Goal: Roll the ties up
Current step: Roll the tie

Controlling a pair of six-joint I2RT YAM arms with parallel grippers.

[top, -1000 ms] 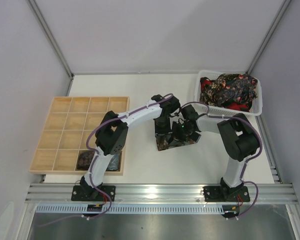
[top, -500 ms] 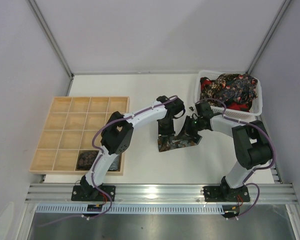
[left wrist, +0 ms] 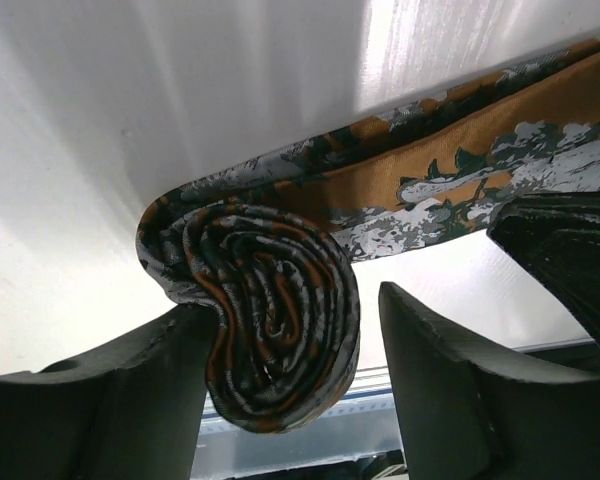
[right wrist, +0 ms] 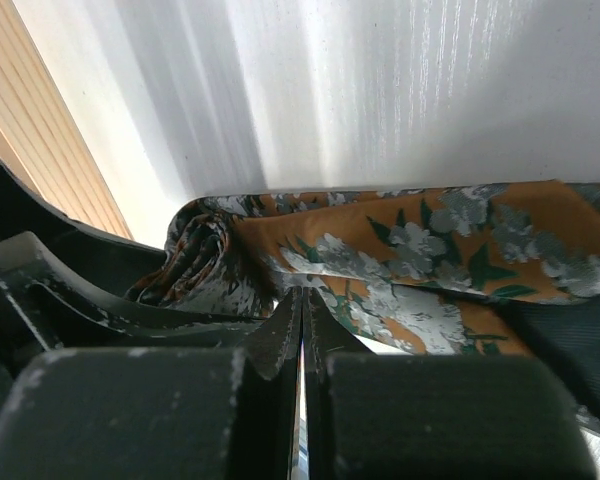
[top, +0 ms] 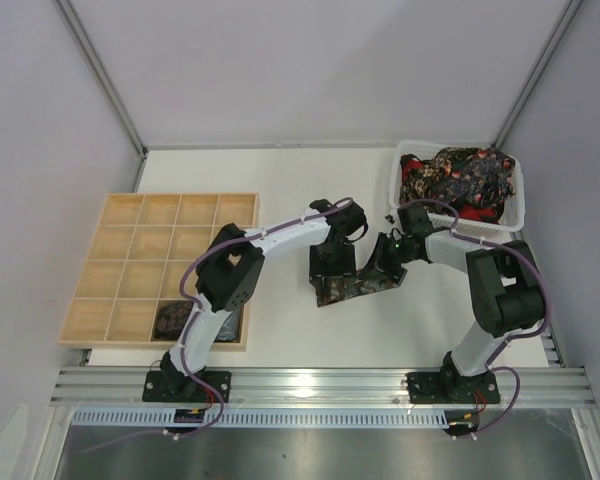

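Necktie (left wrist: 450,170), one, part-rolled, between two grippers: left gripper (left wrist: 298,310) released, jaws apart around its coiled end; right gripper (right wrist: 302,300) clenched shut. One rolled tie (top: 170,320) in wooden grid tray (top: 180,196).

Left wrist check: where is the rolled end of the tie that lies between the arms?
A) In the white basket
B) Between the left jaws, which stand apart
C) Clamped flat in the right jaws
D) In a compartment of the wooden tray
B: in the left wrist view the coil sits between the jaws of the left gripper, against one and clear of the other.
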